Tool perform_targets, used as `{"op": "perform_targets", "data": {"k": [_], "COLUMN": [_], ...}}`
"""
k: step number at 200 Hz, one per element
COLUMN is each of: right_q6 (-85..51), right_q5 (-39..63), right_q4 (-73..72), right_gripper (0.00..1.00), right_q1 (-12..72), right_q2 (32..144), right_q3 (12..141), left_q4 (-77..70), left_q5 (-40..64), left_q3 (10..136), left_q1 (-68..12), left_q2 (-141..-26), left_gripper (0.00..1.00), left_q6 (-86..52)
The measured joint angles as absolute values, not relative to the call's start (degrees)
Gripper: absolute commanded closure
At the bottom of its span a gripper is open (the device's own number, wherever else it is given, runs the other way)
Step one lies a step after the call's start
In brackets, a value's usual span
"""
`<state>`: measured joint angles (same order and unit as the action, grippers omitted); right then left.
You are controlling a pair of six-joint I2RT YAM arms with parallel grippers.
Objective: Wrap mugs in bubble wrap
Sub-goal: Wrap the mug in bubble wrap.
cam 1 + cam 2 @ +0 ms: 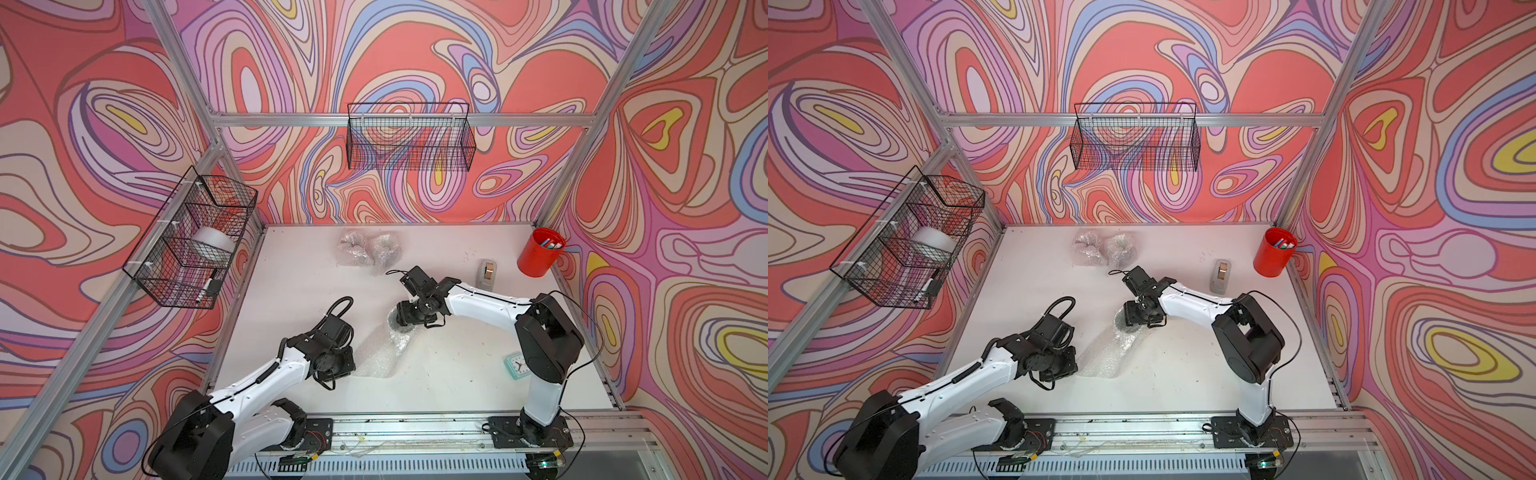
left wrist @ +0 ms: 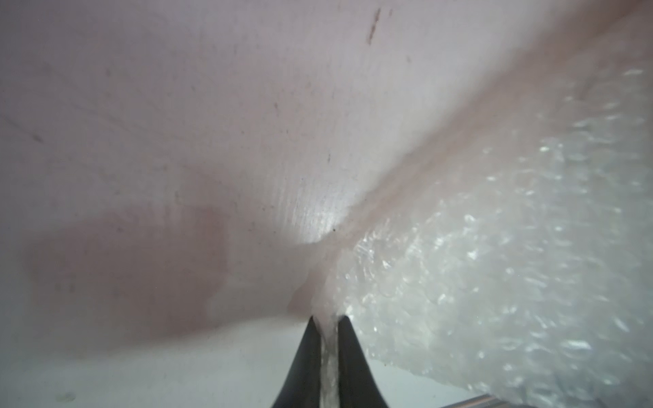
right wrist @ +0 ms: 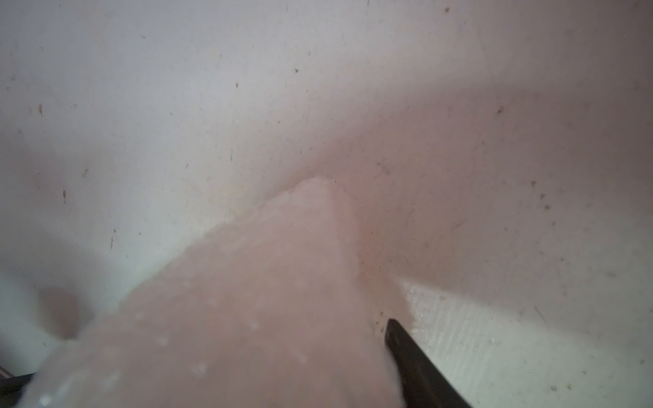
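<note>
Pinched wrap [image 2: 494, 282] edge tight in left jaws, away from mug [image 1: 392, 322], presumably for folding over. Held right jaws wide astride covered mug, likely steadying; grip unconfirmed.

Even light from above; top views crisp, wrist views soft and close.

In both top views the white table [image 1: 457, 374] is bright and evenly lit, with short, faint shadows under the arms. The frame posts [image 1: 182, 62] splay towards 10 and 2 o'clock, which is wide-lens distortion. The bubble wrap [image 1: 380, 353] shows small glints. Left wrist view: the wrap from 2 to 5 o'clock is blurred and sparkling, there is a glare patch on the table just below centre, and a soft pinkish shadow at 8 o'clock. Right wrist view: the wrap at 6 to 7 o'clock is out of focus and pink-washed, a broad shadow band lies at 2 to 3 o'clock, and table specks are sharper towards 11 o'clock.
</note>
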<state>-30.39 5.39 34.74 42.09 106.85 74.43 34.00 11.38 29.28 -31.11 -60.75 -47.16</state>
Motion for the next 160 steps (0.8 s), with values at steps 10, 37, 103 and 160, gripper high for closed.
{"op": "perform_targets", "data": {"k": [10, 37, 103, 160], "right_q6": [-29.8, -28.6, -27.0, -26.5], "right_q5": [5.4, 5.8, 7.2, 9.1], "right_q4": [34.7, 34.4, 33.3, 32.3], "right_gripper": [0.37, 0.37, 0.38, 0.41], "right_q1": [42.1, 42.1, 42.0, 41.9], "right_q2": [106.8, 106.8, 106.8, 106.9], "right_q3": [74.4, 74.3, 73.9, 73.6], "left_q4": [34.5, 34.3, 29.4, 22.7], "left_q5": [11.8, 15.7, 27.5, 30.4], "left_q3": [30.4, 34.6, 44.7, 50.6], "left_q1": [-31.1, -31.1, -31.1, -31.1], "left_q2": [-58.8, -54.0, -60.1, -72.1], "left_gripper": [0.92, 0.92, 0.92, 1.0], "left_q6": [-47.0, -44.8, -40.7, -43.2]}}
